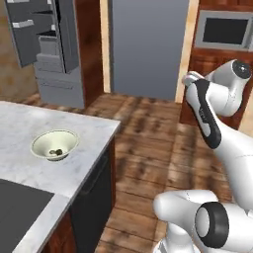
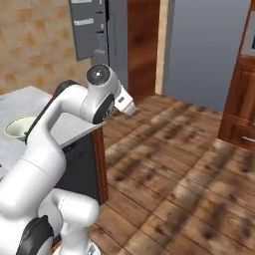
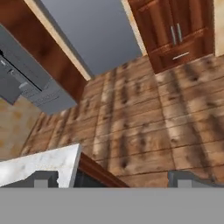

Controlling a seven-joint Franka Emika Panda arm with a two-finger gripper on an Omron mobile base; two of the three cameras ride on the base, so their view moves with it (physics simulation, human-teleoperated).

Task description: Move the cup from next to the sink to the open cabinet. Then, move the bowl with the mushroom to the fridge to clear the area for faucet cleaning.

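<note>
The gripper [image 3: 111,180] stood wide, holding nothing, over the wooden floor [image 3: 153,127] beside the marble counter [image 1: 89,133] corner. On that counter sat the bowl [image 1: 54,145], upright, the mushroom [image 1: 57,152] inside. Far left, the fridge [image 1: 49,49] stood open.

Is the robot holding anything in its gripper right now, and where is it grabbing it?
Nothing is held. The gripper is open, with only wooden floor between its fingertips. The bowl with the mushroom sits on the counter, apart from it.
</note>
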